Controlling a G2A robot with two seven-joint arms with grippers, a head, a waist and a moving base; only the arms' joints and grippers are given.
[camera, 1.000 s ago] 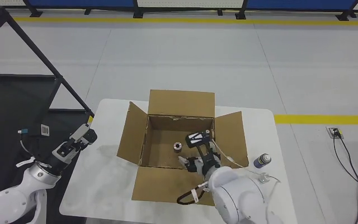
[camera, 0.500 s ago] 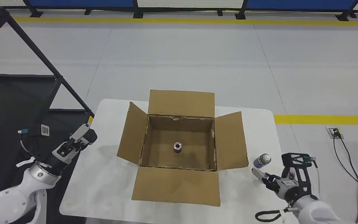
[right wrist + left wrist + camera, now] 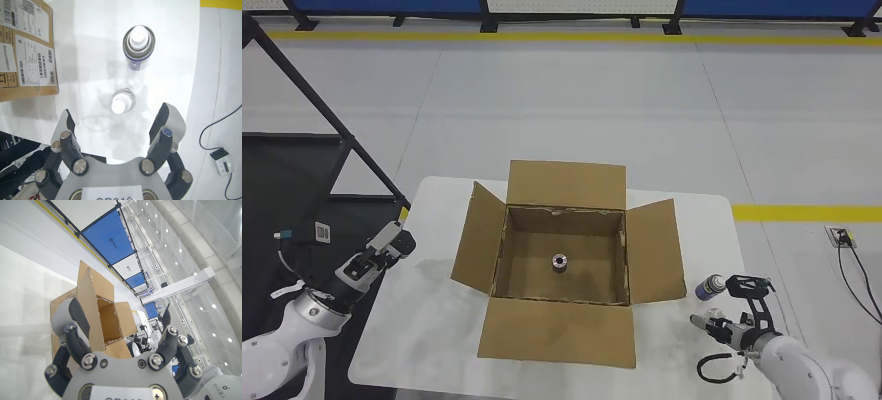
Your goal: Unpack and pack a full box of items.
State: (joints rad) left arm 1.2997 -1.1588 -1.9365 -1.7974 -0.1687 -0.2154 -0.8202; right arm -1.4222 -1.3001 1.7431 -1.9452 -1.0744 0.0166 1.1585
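An open cardboard box [image 3: 654,262] stands mid-table with a small metal roll [image 3: 558,262] on its floor. To its right stands a purple spray can [image 3: 709,288] [image 3: 139,50]. Just in front of the can is an upright clear bottle [image 3: 123,102] [image 3: 699,322] with a white cap. My right gripper [image 3: 115,111] [image 3: 724,326] is open above the bottle's near side, with its fingers clear of the bottle. My left gripper [image 3: 121,308] [image 3: 392,243] is open and empty at the table's left edge, facing the box [image 3: 107,321].
The table's right edge [image 3: 192,79] runs close beside the can and bottle. A black cable and a small power box [image 3: 221,164] lie on the floor beyond it. A black frame [image 3: 342,150] stands left of the table. Bare tabletop [image 3: 432,320] lies left of the box.
My right arm came out of the box and swung to the table's right side, empty. It has since come down open to the clear bottle beside the spray can. The left arm stayed still.
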